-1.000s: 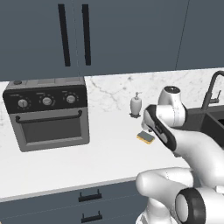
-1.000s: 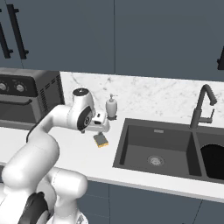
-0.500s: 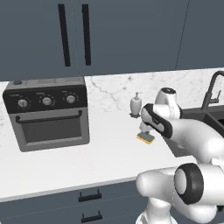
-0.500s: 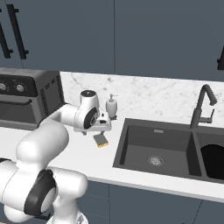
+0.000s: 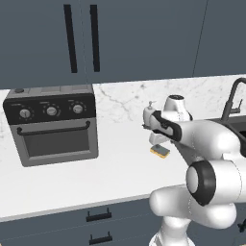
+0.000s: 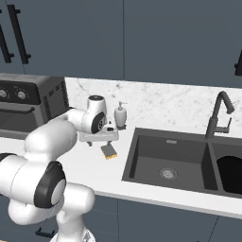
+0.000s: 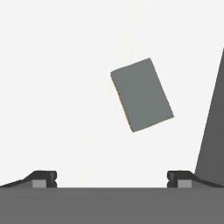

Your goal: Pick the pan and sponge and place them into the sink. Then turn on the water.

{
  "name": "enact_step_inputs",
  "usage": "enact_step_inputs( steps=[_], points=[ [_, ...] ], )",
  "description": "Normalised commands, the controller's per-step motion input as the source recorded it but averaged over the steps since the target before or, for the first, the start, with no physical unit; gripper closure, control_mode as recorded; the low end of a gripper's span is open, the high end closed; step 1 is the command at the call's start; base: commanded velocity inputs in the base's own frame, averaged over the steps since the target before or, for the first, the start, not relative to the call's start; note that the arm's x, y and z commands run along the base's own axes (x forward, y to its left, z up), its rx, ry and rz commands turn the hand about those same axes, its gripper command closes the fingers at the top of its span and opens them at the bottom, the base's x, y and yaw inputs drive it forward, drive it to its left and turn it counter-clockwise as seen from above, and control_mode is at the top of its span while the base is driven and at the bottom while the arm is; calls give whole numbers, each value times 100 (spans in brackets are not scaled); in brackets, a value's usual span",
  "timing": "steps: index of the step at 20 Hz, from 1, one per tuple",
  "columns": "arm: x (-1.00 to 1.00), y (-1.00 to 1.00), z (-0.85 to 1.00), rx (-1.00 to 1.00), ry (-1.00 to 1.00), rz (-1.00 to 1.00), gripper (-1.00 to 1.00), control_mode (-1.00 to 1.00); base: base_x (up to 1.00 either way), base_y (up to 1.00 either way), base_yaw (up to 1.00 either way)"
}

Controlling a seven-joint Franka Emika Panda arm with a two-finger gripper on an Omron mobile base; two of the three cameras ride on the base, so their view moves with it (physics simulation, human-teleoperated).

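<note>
Sponge [image 7: 141, 95] lay flat on the white counter [image 5: 86, 173], just left of the sink [image 6: 165, 163], grey side up. The gripper [image 7: 111, 177] hung above it, jaws spread wide and holding nothing, beside the soap dispenser [image 6: 120, 115].

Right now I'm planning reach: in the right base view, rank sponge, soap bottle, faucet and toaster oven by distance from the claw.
1. sponge, just below the claw
2. soap bottle, behind it
3. toaster oven, left
4. faucet, far right
</note>
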Motion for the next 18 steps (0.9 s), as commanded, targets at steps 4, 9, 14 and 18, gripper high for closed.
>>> enact_step_inputs(
  steps=[4, 9, 14, 18],
  points=[
    [24, 0, -26, 0, 3, 5, -100, -100, 0, 0, 0],
    [21, 0, -29, 0, 1, 5, -100, -100, 0, 0, 0],
    [15, -4, -27, 0, 0, 2, -100, -100, 0, 0, 0],
    [29, 0, -19, 0, 0, 0, -100, -100, 0, 0, 0]
  ],
)
